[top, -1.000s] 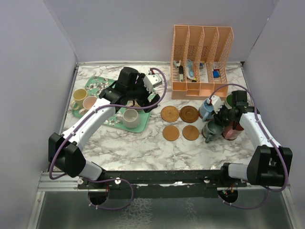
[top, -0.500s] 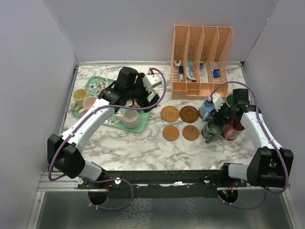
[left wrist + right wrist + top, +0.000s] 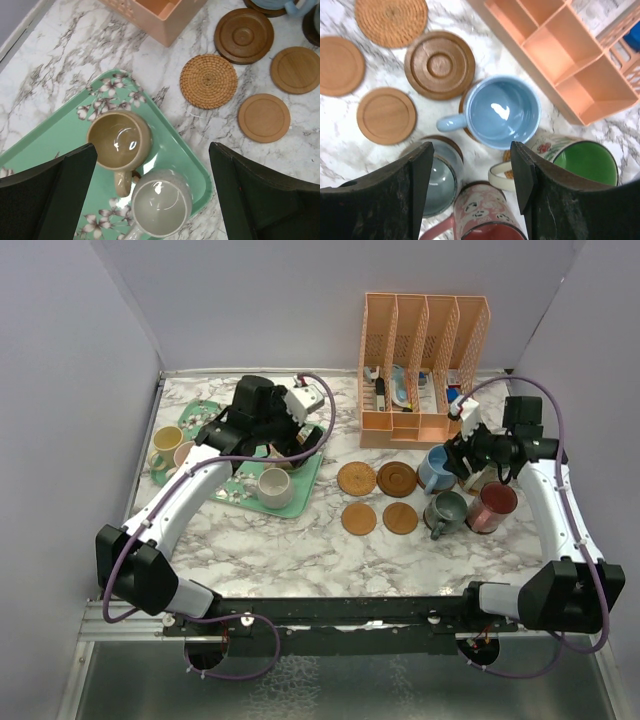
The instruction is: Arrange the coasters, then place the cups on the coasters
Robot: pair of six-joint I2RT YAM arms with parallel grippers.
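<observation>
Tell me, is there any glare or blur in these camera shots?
Left wrist view: sharp, with small white glints inside the tan cup and the cream cup. Right wrist view: one bright glint in the blue cup. Top view: even light, soft shadows, no glare.

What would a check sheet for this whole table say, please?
Surface: marble table, no spills seen.
Job's things: four coasters bare; blue cup and grey cup on coasters; red cup, green cup close by; tan cup, cream cup on tray; yellow cup, pink cup at its left edge.
Clutter: peach organiser holding small items.
Pincers: left pincer open above the tray; right pincer open above the blue cup.
Cables: purple cables loop near both pincers.
Surroundings: plain walls, nothing else seen.
</observation>
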